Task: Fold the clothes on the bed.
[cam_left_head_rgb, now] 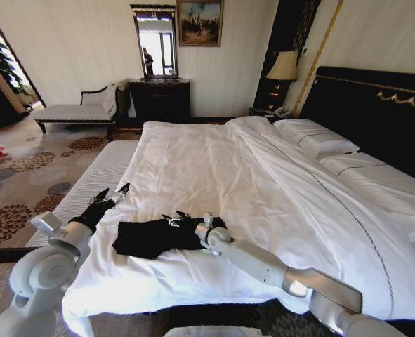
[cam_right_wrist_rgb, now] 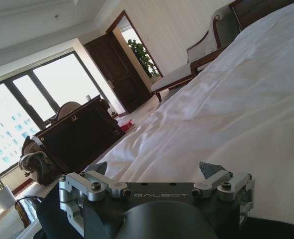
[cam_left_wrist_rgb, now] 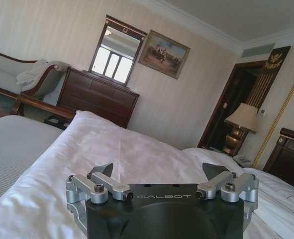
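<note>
Right claw (cam_left_head_rgb: pixel 179 217): spread, over folded-over black cotton T-shirt (cam_left_head_rgb: pixel 147 239) | left claw (cam_left_head_rgb: pixel 112 196): spread, 10 o'clock of shirt | white-sheeted bed (cam_left_head_rgb: pixel 263 182) | advice: pinch one layer at the hem, lift clear.

Dark dresser (cam_left_head_rgb: pixel 159 100) under mirror (cam_left_head_rgb: pixel 155 41); painting (cam_left_head_rgb: pixel 199 22) beside it; lamp (cam_left_head_rgb: pixel 284 67) — far corner; chaise bench (cam_left_head_rgb: pixel 77 111) left.

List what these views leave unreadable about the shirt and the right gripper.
- Head view: the black T-shirt lies flat, folded over lengthwise, its sleeves not distinguishable.
- Head view: the right gripper covers the shirt's upper edge, contact unclear.
- Right wrist view: the shirt is cut off by the picture's edge.
</note>
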{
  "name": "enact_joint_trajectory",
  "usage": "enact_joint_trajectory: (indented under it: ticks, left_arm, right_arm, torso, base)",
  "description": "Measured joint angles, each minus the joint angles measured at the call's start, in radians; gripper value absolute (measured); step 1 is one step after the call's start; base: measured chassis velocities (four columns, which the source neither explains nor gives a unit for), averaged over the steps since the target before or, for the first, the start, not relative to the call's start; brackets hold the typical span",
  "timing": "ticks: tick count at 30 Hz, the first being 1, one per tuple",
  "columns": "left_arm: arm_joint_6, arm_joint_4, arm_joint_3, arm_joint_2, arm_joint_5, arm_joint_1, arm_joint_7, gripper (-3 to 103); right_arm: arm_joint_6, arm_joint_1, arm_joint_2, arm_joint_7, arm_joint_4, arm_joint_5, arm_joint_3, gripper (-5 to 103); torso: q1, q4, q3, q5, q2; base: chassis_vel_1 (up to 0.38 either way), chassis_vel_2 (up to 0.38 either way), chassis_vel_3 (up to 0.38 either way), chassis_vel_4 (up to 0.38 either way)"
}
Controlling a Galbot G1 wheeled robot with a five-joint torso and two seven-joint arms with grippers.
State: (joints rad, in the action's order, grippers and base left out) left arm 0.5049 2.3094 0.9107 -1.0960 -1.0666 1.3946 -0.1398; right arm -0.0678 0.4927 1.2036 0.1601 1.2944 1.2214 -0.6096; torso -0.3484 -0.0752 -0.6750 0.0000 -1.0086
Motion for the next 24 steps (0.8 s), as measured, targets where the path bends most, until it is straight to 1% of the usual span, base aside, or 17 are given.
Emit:
enact_joint_trajectory:
  ticks: [2, 4, 8, 12, 17, 24]
  left_arm:
    - [0.000, 0.000, 0.000, 0.000, 0.000, -0.001, 0.000, 100]
    - [0.000, 0.000, -0.001, -0.003, 0.000, -0.001, 0.001, 100]
    - [0.000, 0.001, -0.006, -0.007, 0.008, -0.001, 0.002, 100]
    - [0.000, 0.002, -0.008, -0.010, 0.013, 0.002, 0.002, 100]
    - [0.000, 0.006, -0.005, -0.010, 0.015, 0.005, 0.002, 100]
    - [0.000, 0.008, -0.003, -0.009, 0.014, 0.005, 0.001, 100]
  right_arm:
    - [-0.008, 0.002, -0.001, 0.001, 0.000, -0.008, 0.000, 100]
    - [-0.026, 0.007, -0.006, 0.005, -0.005, -0.036, -0.001, 100]
    - [-0.029, 0.021, -0.020, -0.001, 0.011, -0.045, -0.002, 100]
    - [-0.013, 0.034, -0.044, -0.032, 0.060, -0.031, -0.005, 100]
    - [0.027, 0.051, -0.091, -0.098, 0.159, 0.008, -0.021, 100]
    - [0.058, 0.070, -0.133, -0.143, 0.236, 0.020, -0.040, 100]
  torso:
    - [0.000, 0.0000, 0.000, 0.0000, 0.000]
    - [0.000, 0.0000, 0.000, 0.0000, 0.000]
    - [0.000, -0.0002, 0.000, 0.0001, 0.000]
    - [0.000, -0.0002, 0.000, 0.0000, 0.000]
    - [0.000, -0.0001, 0.000, 0.0001, 0.000]
    - [0.000, 0.0001, 0.000, 0.0001, 0.000]
  base:
    - [0.000, 0.000, 0.000, 0.000]
    - [0.000, 0.000, 0.000, 0.000]
    - [0.000, 0.000, 0.000, 0.000]
    - [0.000, 0.000, 0.000, 0.000]
    - [0.000, 0.000, 0.000, 0.000]
    - [0.000, 0.000, 0.000, 0.000]
